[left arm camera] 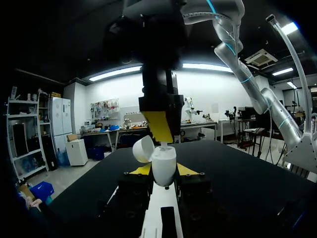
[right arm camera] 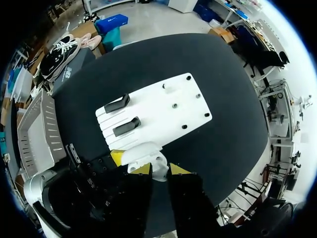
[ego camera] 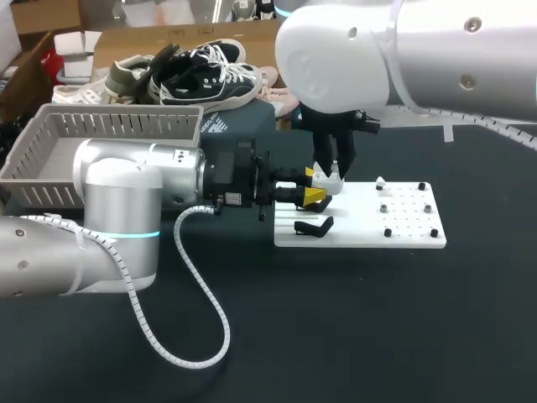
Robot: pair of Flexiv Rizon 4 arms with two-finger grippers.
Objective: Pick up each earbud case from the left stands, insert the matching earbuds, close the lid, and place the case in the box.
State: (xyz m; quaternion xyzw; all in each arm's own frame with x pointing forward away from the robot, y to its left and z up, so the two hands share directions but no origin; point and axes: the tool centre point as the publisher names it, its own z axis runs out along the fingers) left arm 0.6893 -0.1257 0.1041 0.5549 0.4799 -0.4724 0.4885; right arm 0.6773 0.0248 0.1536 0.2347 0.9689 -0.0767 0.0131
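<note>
Left gripper (left arm camera: 163,170) clamps open earbud case (left arm camera: 163,161); right gripper (left arm camera: 159,127) pinches earbud (left arm camera: 162,144) over it, and misalignment could jam the earbud, twisting the case loose.

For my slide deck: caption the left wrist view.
Left pincer grips an open white earbud case beneath the right pincer.

Overhead plus wrist close-ups, shared board (ego camera: 411,231)

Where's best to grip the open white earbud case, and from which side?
Grip the case by its rounded lower body, fingers coming in level from the side onto opposite faces, as the left gripper does. That leaves the flipped-open lid and upward mouth free.
</note>
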